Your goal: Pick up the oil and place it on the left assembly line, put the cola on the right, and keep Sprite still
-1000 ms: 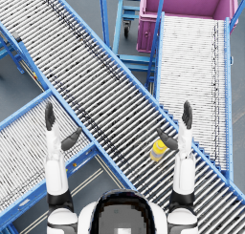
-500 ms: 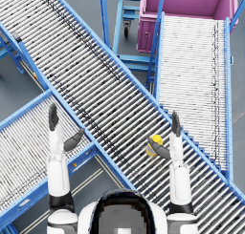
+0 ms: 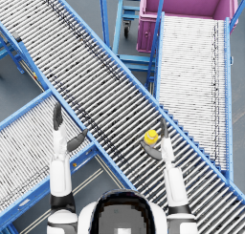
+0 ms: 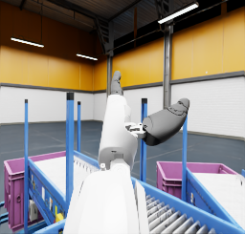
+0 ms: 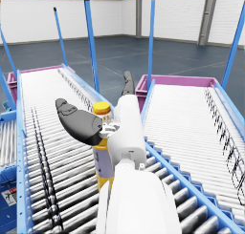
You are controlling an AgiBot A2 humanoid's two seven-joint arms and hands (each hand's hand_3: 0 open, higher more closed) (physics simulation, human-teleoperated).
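Across my view runs the long diagonal roller conveyor (image 3: 95, 85), blue-railed. A second roller line (image 3: 191, 75) lies along the conveyor's right side, with a pink bin (image 3: 186, 1) at that line's far end, and a third roller line (image 3: 24, 152) lies on the conveyor's left side. Left of the conveyor, my left hand (image 3: 62, 135) is raised, fingers straight and thumb held wide, holding nothing. Over the conveyor's near stretch my right hand (image 3: 162, 144) stands edge-up, thumb and fingers spread apart. The oil bottle (image 3: 151, 136), yellow-capped, stands upright on the conveyor's rollers just beside my right palm, between thumb and fingers. Whether the thumb touches it I cannot tell.
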